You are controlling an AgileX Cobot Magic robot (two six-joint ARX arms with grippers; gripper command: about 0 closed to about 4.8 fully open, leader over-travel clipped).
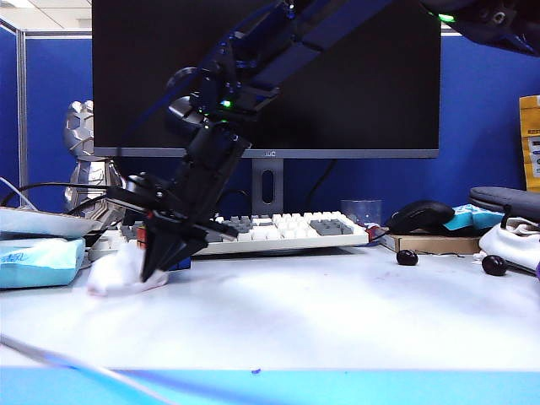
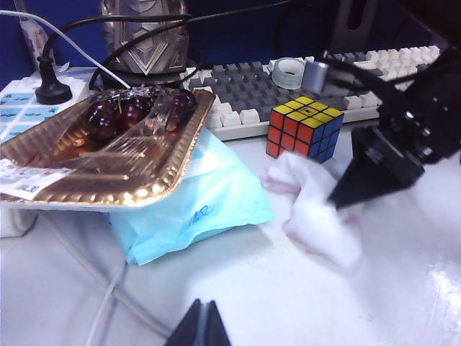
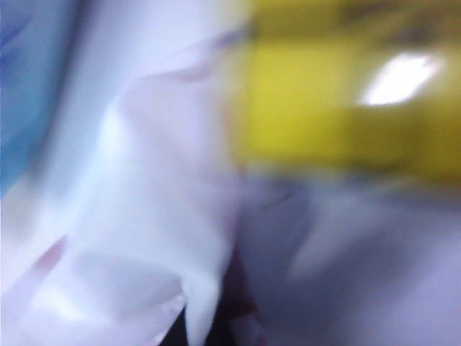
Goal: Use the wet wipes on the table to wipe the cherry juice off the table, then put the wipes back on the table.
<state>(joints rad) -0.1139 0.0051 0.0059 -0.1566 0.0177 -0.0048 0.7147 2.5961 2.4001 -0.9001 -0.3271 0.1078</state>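
The right wrist view is blurred throughout — only soft white folds, a yellow patch and a blue fringe can be made out. The right gripper (image 1: 158,268) is seen reaching across to the left end of the table (image 1: 337,312), its dark tapered fingers closed to a point and pressed onto the wet wipes (image 1: 118,272), a crumpled white sheet with faint pink stains; the sheet is pinched between them. The left gripper (image 2: 201,326) is cut off — only two dark fingertips meeting are seen. No cherry juice can be distinguished. A ribbed foil tray (image 2: 144,176) holding dark glossy cherries (image 2: 119,114) rests on a pale blue pack (image 2: 194,209), beside a puzzle cube (image 2: 304,128).
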